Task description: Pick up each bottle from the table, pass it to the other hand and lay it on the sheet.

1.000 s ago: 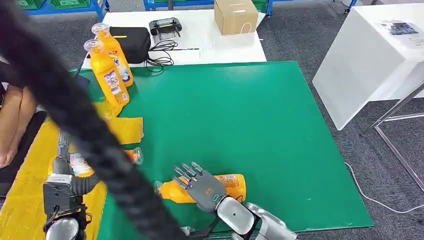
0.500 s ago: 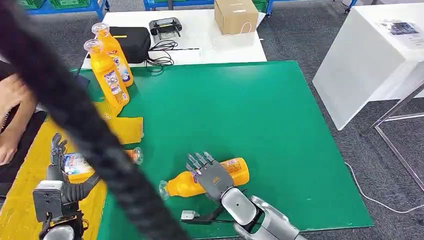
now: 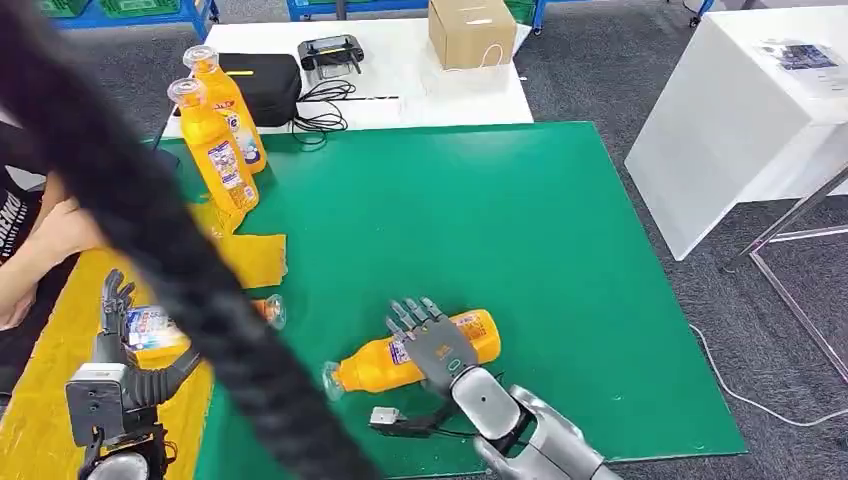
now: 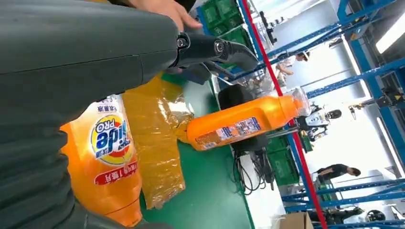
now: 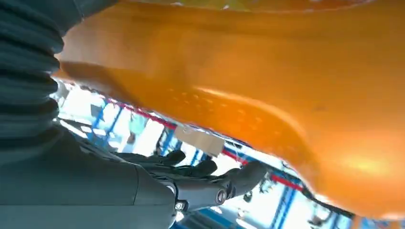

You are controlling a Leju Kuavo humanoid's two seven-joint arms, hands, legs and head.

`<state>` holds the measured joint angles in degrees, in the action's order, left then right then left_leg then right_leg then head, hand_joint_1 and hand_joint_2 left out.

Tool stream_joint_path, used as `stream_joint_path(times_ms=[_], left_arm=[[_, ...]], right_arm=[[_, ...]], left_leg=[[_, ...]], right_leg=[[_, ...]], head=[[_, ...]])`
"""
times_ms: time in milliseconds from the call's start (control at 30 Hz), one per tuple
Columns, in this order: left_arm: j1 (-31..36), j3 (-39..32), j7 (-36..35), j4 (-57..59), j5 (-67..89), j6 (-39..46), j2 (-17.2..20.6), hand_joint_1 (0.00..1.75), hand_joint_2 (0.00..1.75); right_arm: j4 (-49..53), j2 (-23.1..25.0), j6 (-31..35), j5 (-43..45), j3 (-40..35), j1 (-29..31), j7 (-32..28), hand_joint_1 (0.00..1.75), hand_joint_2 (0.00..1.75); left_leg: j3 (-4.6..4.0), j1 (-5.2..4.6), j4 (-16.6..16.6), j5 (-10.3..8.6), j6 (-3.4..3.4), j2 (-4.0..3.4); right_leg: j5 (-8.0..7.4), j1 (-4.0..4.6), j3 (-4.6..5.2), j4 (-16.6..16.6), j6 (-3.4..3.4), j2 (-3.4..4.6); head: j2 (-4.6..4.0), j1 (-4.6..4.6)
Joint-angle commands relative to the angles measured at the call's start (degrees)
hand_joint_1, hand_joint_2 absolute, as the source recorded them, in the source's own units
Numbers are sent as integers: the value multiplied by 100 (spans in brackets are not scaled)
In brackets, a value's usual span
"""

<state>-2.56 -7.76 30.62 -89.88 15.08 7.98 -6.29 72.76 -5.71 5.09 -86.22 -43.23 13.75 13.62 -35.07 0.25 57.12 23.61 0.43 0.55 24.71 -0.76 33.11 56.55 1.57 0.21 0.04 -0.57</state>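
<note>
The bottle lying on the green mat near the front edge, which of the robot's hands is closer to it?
Right. The right hand rests over the lying bottle; the left hand is off beside another bottle on the yellow sheet.

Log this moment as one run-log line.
right robot hand: open, over lying bottle on green mat | left robot hand: open, beside bottle on yellow sheet | standing bottles: two

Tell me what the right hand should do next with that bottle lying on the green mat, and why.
Probably close the fingers around it. The right hand lies over the lying bottle with fingers spread, so no grip shows yet, and the bottle rests on the green mat.
</note>
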Motion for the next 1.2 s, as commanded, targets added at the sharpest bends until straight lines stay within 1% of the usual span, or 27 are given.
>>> stream_joint_path(times_ms=[33,67,100,133,167,200,267,367,467,500,533,567,600,700,967,1000,1033,1100,1133,1167,1200], left_arm=[[295,31,-56,428,-22,-39,-47,0,175],[338,68,-60,476,-22,-47,-34,0,175],[394,111,-61,544,-24,-60,-13,0,175],[465,175,-53,631,-34,-79,16,0,175],[544,239,-41,729,-49,-106,42,0,175],[627,296,-23,832,-80,-125,64,0,175],[689,333,-14,902,-101,-115,68,0,175],[678,330,-11,901,-105,-111,75,0,175],[671,326,-10,900,-107,-109,78,0,175],[669,351,-5,895,-115,-111,93,0,175],[707,397,-3,940,-124,-114,104,0,175],[736,426,-2,976,-133,-114,108,0,175],[783,454,0,1037,-150,-113,108,0,175],[843,510,24,1140,-295,-136,123,0,175],[823,555,28,1081,-334,-126,99,0,175],[808,550,28,1059,-339,-123,96,0,175],[746,513,8,961,-412,-188,77,0,175],[601,528,-93,721,-550,-488,81,0,175],[524,608,-194,581,-589,-747,105,0,175],[478,722,-279,506,-549,-918,146,0,175],[442,777,-306,435,-527,-959,134,0,175]], right_arm=[[-884,-141,-109,353,612,83,-40,0,175],[-995,-140,-197,501,664,119,-155,0,175],[-1107,-168,-270,670,706,168,-282,0,175],[-1303,-197,-409,957,748,238,-518,19,175],[-1485,-247,-501,1238,786,317,-749,72,175],[-1687,-294,-547,1499,828,398,-927,115,175],[-1812,-363,-459,1582,831,451,-1012,115,175],[-1822,-337,-469,1580,809,461,-1010,115,175],[-1819,-318,-469,1580,799,457,-1010,115,175],[-1841,-335,-492,1625,779,474,-959,143,175],[-1965,-365,-528,1666,776,515,-880,113,175],[-2056,-368,-537,1723,791,537,-872,147,175],[-2163,-374,-518,1930,874,545,-1024,175,175],[-2333,-421,-366,2153,867,601,-1225,175,175],[-2105,-431,-311,2229,860,615,-1161,175,175],[-1952,-402,-14,2383,971,549,-1322,175,175],[-1550,-308,311,2427,1157,408,-1265,175,175],[-828,-35,704,2626,1545,107,-1287,175,175],[-345,180,1080,2774,1821,-111,-1363,175,175],[-22,284,1315,2765,1947,-247,-1370,175,175],[177,324,1342,2773,1986,-315,-1369,175,175]], left_leg=[[23,10,-4,4,0,13],[16,3,-7,-2,1,15],[23,8,-7,0,0,16],[16,2,-6,-2,1,14],[22,5,-7,-1,1,16],[20,2,-7,-4,1,15],[35,8,-10,-6,2,23],[39,4,-7,-4,1,12],[55,8,-10,-5,1,15],[57,7,-6,-3,0,15],[62,9,-8,-3,0,22],[61,4,-7,-4,1,20],[61,9,-9,-6,1,24],[62,5,-8,-5,1,27],[68,6,-4,-5,2,21],[69,8,-3,-4,1,24],[71,5,-4,-4,2,20],[67,7,-2,-1,1,13],[68,10,-1,1,0,14],[63,6,3,3,2,8],[61,8,5,6,1,6]], right_leg=[[4,11,-36,-17,-4,-20],[2,4,-26,-14,-2,-20],[2,10,-36,-19,-4,-23],[1,3,-23,-12,-2,-19],[2,6,-34,-16,-3,-22],[0,3,-30,-13,-2,-19],[-2,9,-50,-24,-3,-32],[-3,4,-46,-17,-2,-19],[-4,9,-63,-25,-4,-21],[-1,7,-59,-19,-4,-21],[-1,10,-68,-24,-4,-27],[-1,5,-63,-19,-3,-24],[-3,10,-67,-26,-4,-30],[-1,6,-70,-22,-3,-31],[-3,6,-71,-19,-3,-24],[-2,8,-70,-22,-4,-29],[-2,5,-69,-19,-3,-22],[-1,6,-70,-17,-4,-16],[0,9,-74,-19,-5,-18],[1,6,-67,-11,-3,-9],[3,8,-67,-10,-5,-8]], head=[[0,0],[0,2],[0,0],[0,2],[0,2],[0,0],[0,2],[0,0],[0,2],[0,0],[0,2],[0,2],[0,0],[0,2],[0,2],[0,0],[0,2],[0,2],[0,0],[0,2],[0,2]])
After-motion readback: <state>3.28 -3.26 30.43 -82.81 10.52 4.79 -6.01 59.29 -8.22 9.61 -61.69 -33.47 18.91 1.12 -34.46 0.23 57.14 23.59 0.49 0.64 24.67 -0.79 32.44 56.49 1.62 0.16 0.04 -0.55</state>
